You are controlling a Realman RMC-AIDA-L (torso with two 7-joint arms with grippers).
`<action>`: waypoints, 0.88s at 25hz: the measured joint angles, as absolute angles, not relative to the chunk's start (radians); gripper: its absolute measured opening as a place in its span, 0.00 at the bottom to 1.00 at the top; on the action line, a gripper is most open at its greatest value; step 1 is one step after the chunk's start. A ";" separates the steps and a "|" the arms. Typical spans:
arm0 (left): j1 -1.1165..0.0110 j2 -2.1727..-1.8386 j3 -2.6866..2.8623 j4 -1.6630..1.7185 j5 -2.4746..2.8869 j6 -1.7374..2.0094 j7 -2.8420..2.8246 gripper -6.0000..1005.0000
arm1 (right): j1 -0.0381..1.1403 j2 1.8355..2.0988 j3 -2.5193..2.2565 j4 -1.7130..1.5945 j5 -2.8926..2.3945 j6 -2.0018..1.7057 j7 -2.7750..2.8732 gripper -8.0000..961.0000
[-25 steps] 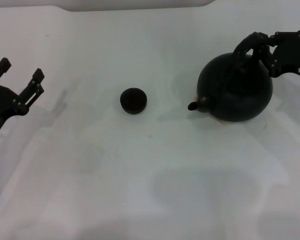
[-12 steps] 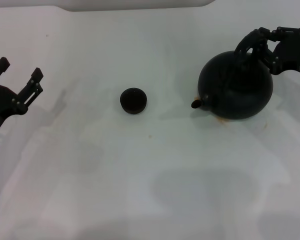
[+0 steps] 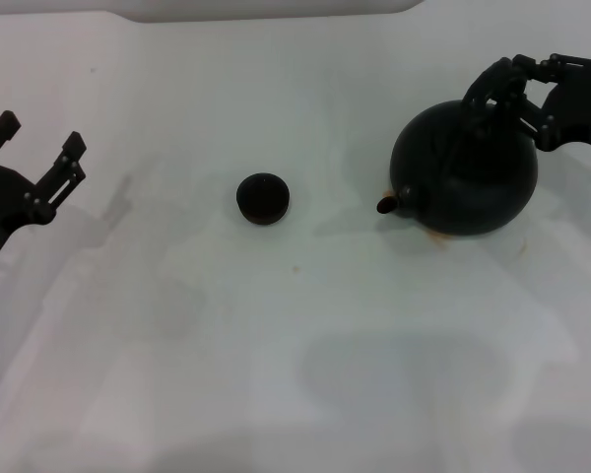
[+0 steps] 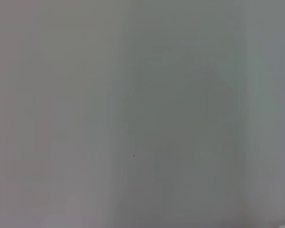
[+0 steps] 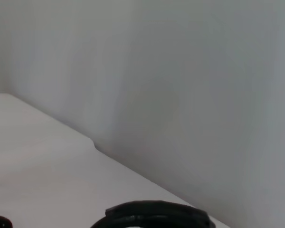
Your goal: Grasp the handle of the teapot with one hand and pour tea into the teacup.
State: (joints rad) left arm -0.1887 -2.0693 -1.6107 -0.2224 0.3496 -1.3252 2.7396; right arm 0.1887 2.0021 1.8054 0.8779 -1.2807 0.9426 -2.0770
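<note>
The round matte black teapot [image 3: 463,175] is at the right of the white table, its short spout [image 3: 386,204] pointing left toward the teacup. My right gripper [image 3: 505,89] is opening at the black arched handle [image 3: 481,94] at the pot's top. The handle's arc also shows in the right wrist view [image 5: 156,211]. The small dark teacup [image 3: 263,198] stands upright near the middle, well left of the spout. My left gripper [image 3: 41,135] is open and empty at the far left.
The white table [image 3: 295,345] spreads all around, with a raised white edge [image 3: 266,10] at the back. A small brownish stain [image 3: 436,235] lies under the teapot's front. The left wrist view shows only plain grey surface.
The teapot has barely moved, and my right gripper has opened a little. The teacup and left arm have not moved.
</note>
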 joint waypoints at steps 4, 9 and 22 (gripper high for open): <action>-0.189 -2.070 -1.611 -0.222 0.350 -1.325 2.740 0.81 | 0.195 2.000 1.855 0.850 -1.282 0.995 -2.077 0.37; -0.188 -2.071 -1.611 -0.222 0.350 -1.325 2.740 0.81 | 0.194 2.000 1.907 0.823 -1.282 1.030 -2.081 0.45; -0.184 -2.072 -1.641 -0.213 0.334 -1.319 2.740 0.81 | 0.191 1.954 2.101 0.703 -1.284 1.152 -2.088 0.76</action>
State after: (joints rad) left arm -0.1844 -2.0723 -1.6406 -0.2135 0.3339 -1.3191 2.7403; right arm 0.1914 1.9544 2.1013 0.7034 -1.2837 1.1520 -2.0882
